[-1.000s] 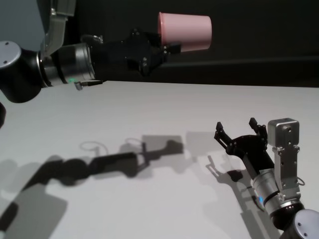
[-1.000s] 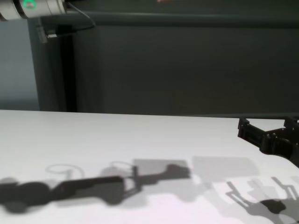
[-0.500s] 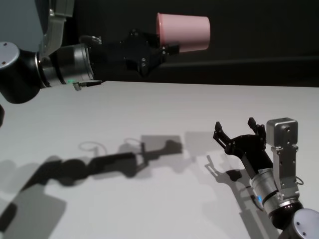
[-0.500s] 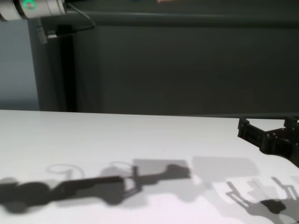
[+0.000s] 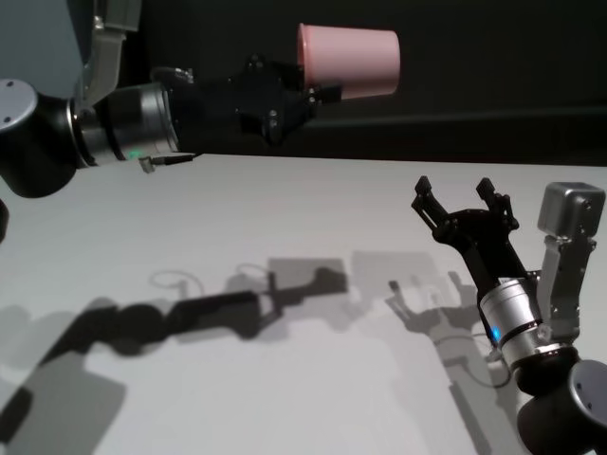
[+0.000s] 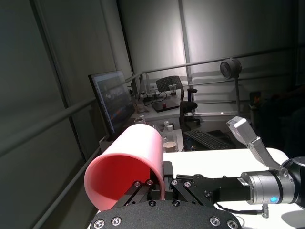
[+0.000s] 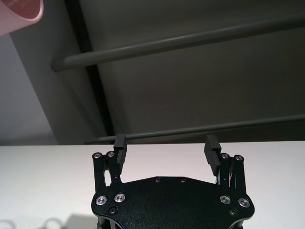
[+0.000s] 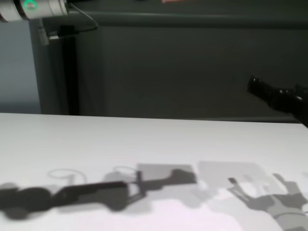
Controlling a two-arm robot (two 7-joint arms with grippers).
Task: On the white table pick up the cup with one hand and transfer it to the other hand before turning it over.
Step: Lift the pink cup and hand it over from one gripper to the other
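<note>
Pink cup (image 5: pixel 349 61) clamped sideways at rim by left gripper (image 5: pixel 305 95), high over tabletop's far edge; right gripper (image 5: pixel 465 203) spread apart, below-right.

In the right wrist view, the cup (image 7: pixel 21 10) is cut by the picture's edge; only a pink corner shows. In the chest view, the right gripper (image 8: pixel 281 96) is blurred and partly cut off above the white table (image 8: pixel 96 139).
</note>
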